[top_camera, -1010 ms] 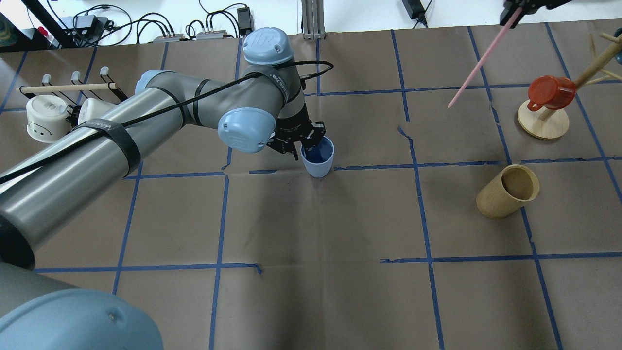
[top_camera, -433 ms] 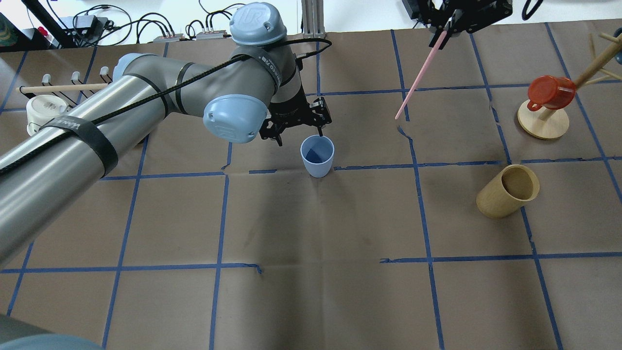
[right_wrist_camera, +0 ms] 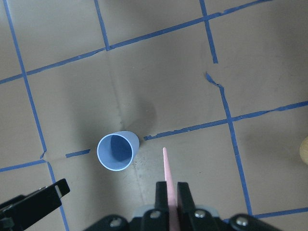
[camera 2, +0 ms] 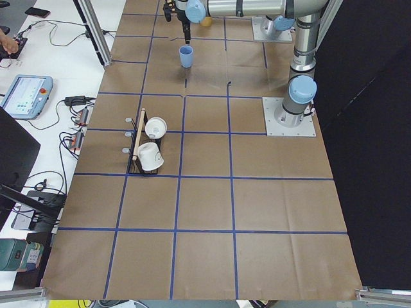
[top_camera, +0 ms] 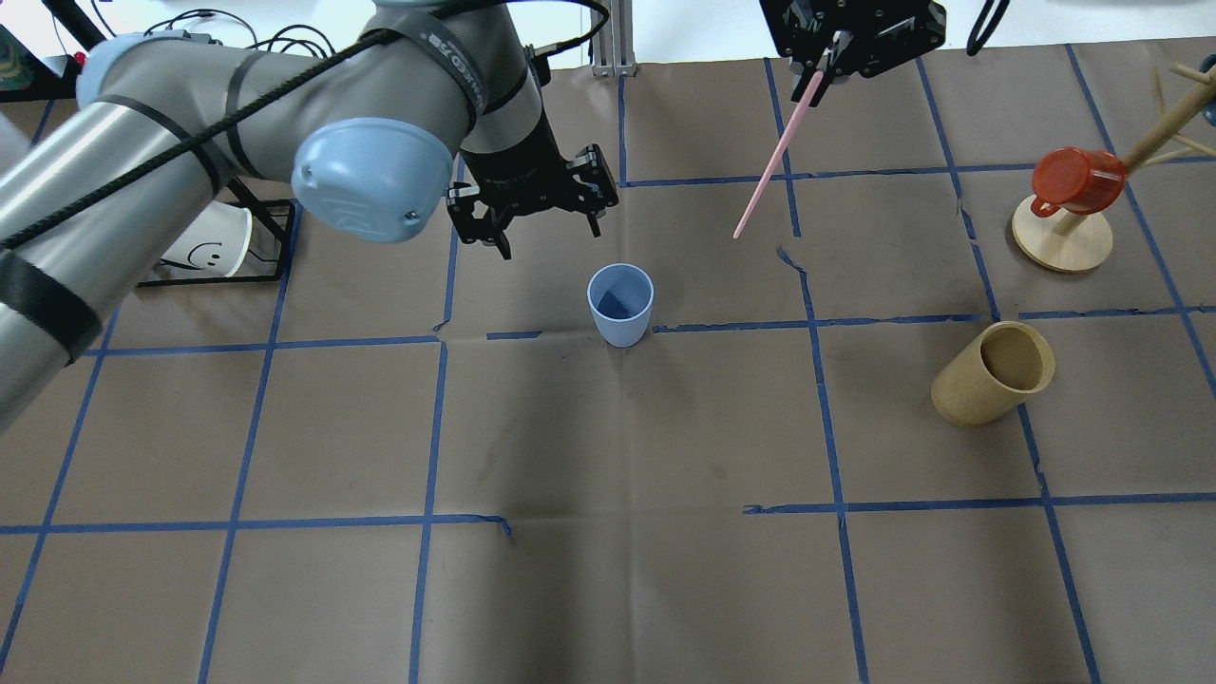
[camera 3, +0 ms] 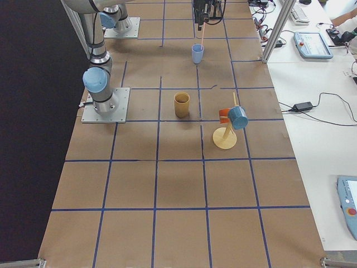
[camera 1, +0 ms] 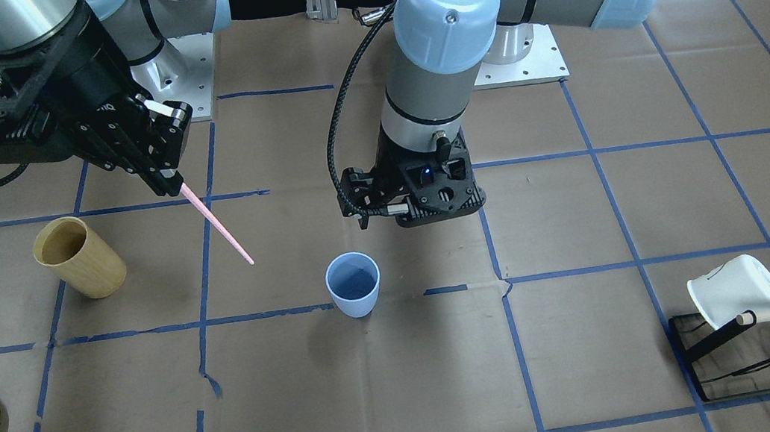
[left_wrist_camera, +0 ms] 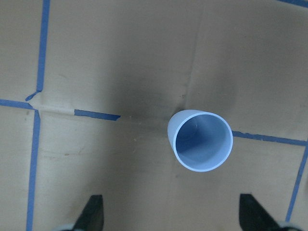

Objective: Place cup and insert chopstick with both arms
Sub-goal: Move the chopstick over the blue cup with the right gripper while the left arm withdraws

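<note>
The light blue cup (top_camera: pixel 620 304) stands upright on the brown paper near the table's middle, also in the front view (camera 1: pixel 353 284) and both wrist views (left_wrist_camera: pixel 200 140) (right_wrist_camera: pixel 115 151). My left gripper (top_camera: pixel 548 237) is open and empty, raised above and behind-left of the cup, not touching it. My right gripper (top_camera: pixel 825 65) is shut on the top of the pink chopstick (top_camera: pixel 771 166), which hangs tilted in the air, its lower tip to the right of and behind the cup. In the right wrist view the chopstick (right_wrist_camera: pixel 166 173) points down beside the cup.
A tan wooden cylinder cup (top_camera: pixel 993 373) stands at the right. A wooden mug tree (top_camera: pixel 1059 237) with a red mug (top_camera: pixel 1073 180) is at the far right. A black rack (camera 1: pixel 758 352) with white mugs (camera 1: pixel 735 291) is on my left.
My left gripper let go of the cup's rim, rose and drew back to the left. My right gripper carried the chopstick leftward, closer to the cup. The cup has not moved.
</note>
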Controlling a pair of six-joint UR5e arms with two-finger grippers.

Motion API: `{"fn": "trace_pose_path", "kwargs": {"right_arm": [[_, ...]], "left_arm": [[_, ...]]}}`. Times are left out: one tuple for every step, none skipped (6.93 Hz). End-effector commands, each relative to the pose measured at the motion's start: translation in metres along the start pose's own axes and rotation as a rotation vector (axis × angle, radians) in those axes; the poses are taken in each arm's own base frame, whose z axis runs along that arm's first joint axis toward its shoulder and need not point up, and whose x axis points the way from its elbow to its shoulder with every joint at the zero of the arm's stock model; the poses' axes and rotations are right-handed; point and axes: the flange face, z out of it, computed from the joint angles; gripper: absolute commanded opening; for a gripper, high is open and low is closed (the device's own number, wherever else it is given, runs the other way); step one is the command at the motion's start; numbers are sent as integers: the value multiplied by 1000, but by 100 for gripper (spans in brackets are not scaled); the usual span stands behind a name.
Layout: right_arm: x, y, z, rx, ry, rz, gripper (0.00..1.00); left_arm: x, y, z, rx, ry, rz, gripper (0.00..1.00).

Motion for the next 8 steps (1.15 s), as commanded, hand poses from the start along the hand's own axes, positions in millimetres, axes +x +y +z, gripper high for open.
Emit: {"fn": "trace_pose_path", "kwargs": {"right_arm": [[-23, 3, 18, -1, -26, -5, 12], [-39, 4, 32, -7, -28, -7, 12], [-55, 7, 46, -9, -30, -13, 12], [-72, 16, 57, -26, -28, -12, 11], [-82, 19, 67, -31, -26, -12, 11], [-84, 19, 83, -34, -24, -17, 11], [-81, 20, 102, -29, -27, -18, 11], [-78, 22, 111, -13, -35, -18, 11]], "left_arm": [[-16, 19, -43, -18, -17, 35, 100], [-32, 21, -49, -17, -87, 77, 100], [-61, 20, -65, -2, -90, 110, 100], [-108, 15, -86, -8, -100, 168, 100], [-145, 20, -94, -27, -101, 160, 100], [-158, 36, -91, -31, -101, 178, 100], [-163, 52, -87, -15, -99, 170, 100], [-163, 51, -91, 16, -101, 172, 100]]}}
